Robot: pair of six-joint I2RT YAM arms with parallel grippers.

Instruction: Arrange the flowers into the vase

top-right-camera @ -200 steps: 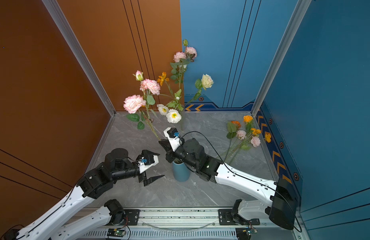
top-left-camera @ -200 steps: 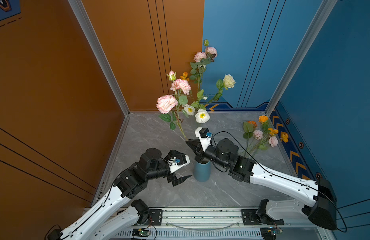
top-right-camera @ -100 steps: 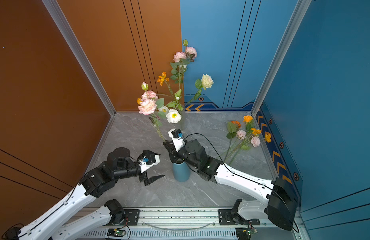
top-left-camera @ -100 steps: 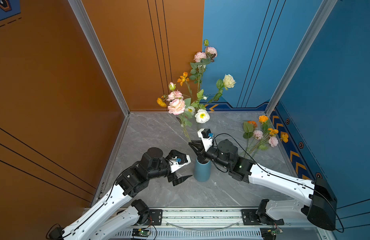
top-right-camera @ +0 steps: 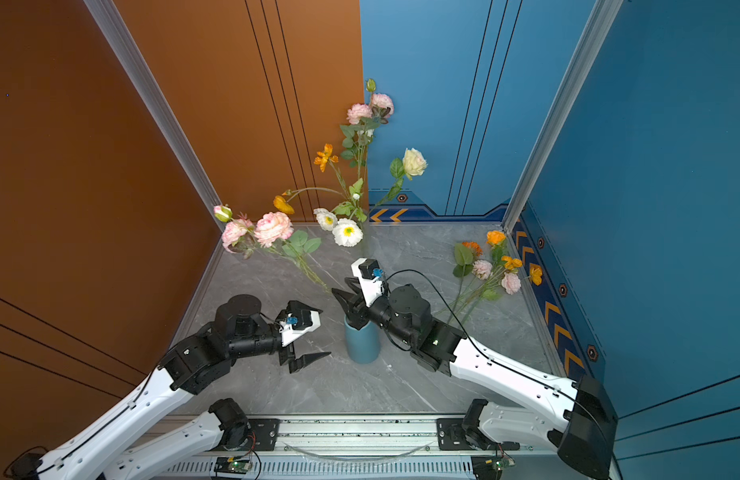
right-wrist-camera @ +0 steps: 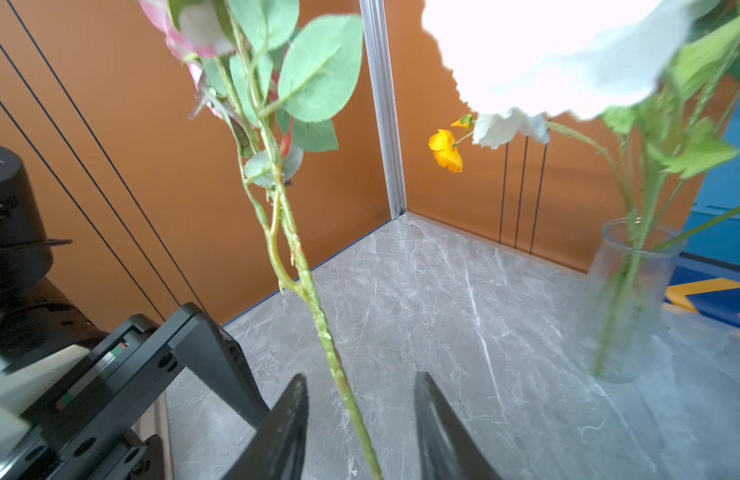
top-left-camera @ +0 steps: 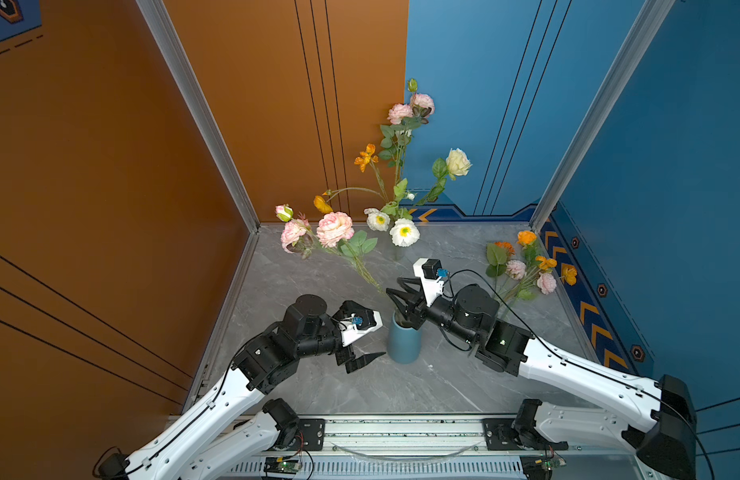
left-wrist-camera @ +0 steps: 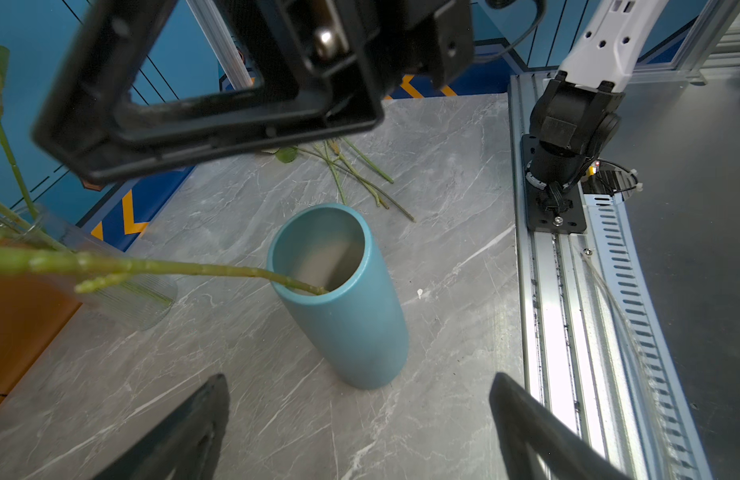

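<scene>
Item: pink flower (top-left-camera: 334,228), stem end in the vase (top-left-camera: 404,345), leaning far-left; light, top-heavy, I judge (grip bare lower stem); jaws of my right gripper (right-wrist-camera: 360,377) stand apart round it, the left gripper (left-wrist-camera: 360,376) wide, empty.

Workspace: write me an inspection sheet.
Surface: grey marble table, no spills seen.
Job's things: pink flowers lean in the blue vase; mixed flowers stand in the glass vase; a loose bunch lies on the table at right.
Clutter: nothing seen.
Grippers: left gripper open beside the blue vase; right gripper open over it, jaws either side of the stem.
Cables: black cable loops off the right wrist.
Surroundings: orange wall, blue wall.
</scene>
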